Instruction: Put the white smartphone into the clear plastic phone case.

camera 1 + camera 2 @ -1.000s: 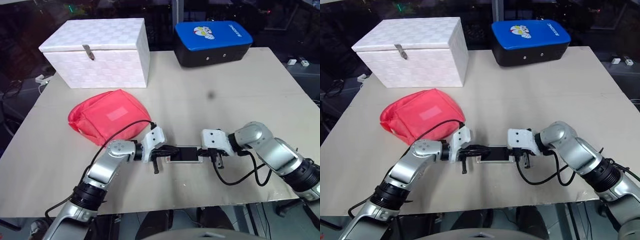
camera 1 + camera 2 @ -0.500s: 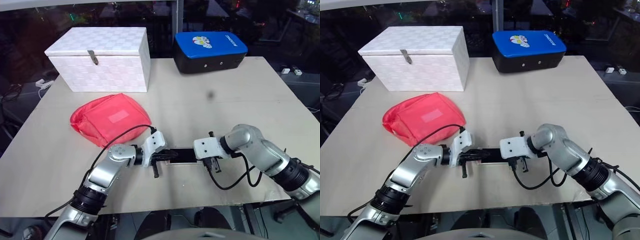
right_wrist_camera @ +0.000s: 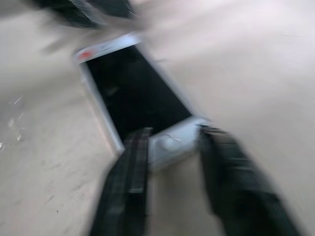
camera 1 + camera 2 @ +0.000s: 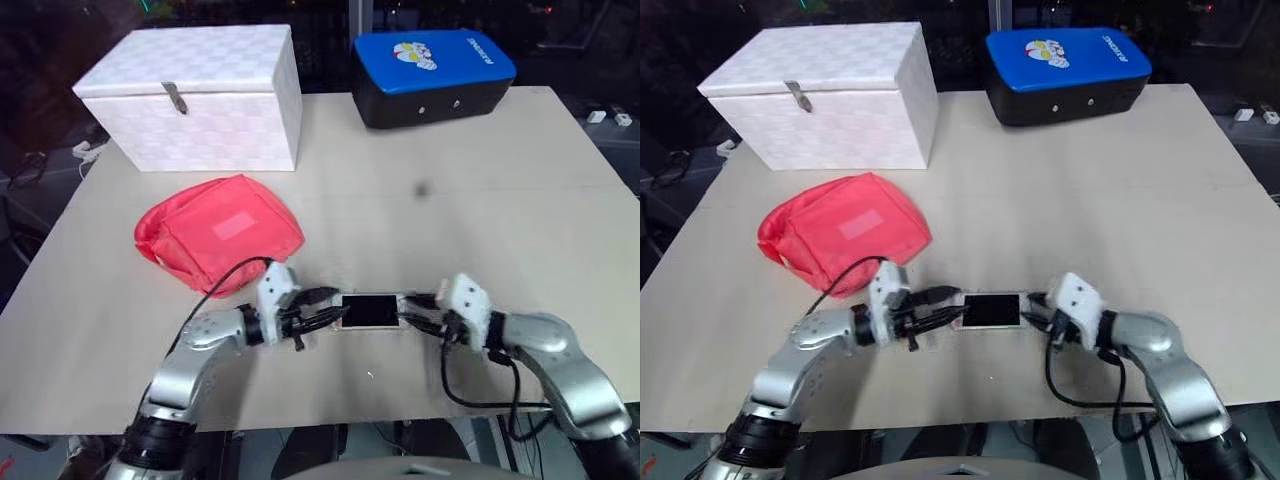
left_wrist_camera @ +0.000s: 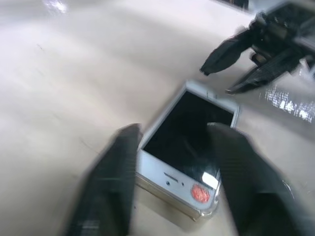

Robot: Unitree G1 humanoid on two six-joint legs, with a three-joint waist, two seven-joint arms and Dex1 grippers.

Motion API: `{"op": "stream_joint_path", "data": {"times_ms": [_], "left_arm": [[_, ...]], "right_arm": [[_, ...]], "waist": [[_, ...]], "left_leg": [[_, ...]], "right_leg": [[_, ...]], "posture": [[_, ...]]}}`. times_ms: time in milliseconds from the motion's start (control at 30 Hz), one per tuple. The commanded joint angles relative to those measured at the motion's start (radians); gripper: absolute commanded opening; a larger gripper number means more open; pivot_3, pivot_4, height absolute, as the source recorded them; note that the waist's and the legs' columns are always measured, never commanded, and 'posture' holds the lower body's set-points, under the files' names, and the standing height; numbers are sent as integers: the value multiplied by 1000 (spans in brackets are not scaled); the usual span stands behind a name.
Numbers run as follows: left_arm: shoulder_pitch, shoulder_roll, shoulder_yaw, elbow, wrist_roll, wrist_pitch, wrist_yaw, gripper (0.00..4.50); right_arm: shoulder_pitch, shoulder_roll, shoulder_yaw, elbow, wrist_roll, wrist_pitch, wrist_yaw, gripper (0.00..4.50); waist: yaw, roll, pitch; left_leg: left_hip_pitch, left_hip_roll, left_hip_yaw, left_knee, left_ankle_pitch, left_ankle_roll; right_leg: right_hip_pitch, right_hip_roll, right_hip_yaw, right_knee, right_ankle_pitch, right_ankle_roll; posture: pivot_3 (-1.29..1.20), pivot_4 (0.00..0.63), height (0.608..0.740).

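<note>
Woven white lidded box sits off at the back left, and in front of it is a squashy red fabric pouch. Both are well away from the job, so I just ignore them. Next comes my left gripper, lying low and level over the beige tabletop, fingers spread apart with nothing between them and tips just short of one end of the phone. The white smartphone with the dark screen is flat on the table, face up, right between my two hands. From my left wrist view there's a see-through rim hugging its corner, so I reckon the thin clear plastic phone case is already around it, though it's blurry and I wouldn't swear every edge is clicked in. My right gripper mirrors the left at the other end, tilted down a bit, fingers apart and gripping nothing. One hand at each end makes sense to me for squeezing a phone lengthwise into a shell. Far back right there's a blue-topped black hard case, not involved.
</note>
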Motion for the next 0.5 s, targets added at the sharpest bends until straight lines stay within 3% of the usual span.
{"op": "stream_joint_path", "data": {"times_ms": [33, 100, 333, 500], "left_arm": [[63, 20, 92, -74, -63, 5, 17, 4310], [118, 31, 133, -112, -73, 9, 38, 4500], [306, 103, 226, -172, -20, -29, 57, 4500], [291, 106, 289, 7, -20, -108, 18, 4500]], "right_arm": [[111, 16, -114, -145, 70, 18, -66, 3844], [203, 17, -171, -188, 77, 10, -94, 4412], [386, -11, -325, -243, 95, -36, -119, 4412], [412, -11, -351, -217, 49, -112, -155, 4412]], "waist": [[2, 0, 2], [6, 1, 7], [11, 0, 15], [12, 0, 16]], "left_leg": [[0, 0, 0, 0, 0, 0], [2, 0, 0, 0, 0, 0], [4, 0, 0, 0, 0, 0], [4, 0, 0, 0, 0, 0]], "right_leg": [[1, 0, 0, 0, 0, 0], [3, 0, 0, 0, 0, 0], [5, 0, 0, 0, 0, 0], [5, 0, -2, 0, 0, 0]], "posture": [[0, 150, 740], [0, 150, 740], [0, 150, 740], [0, 150, 740]]}}
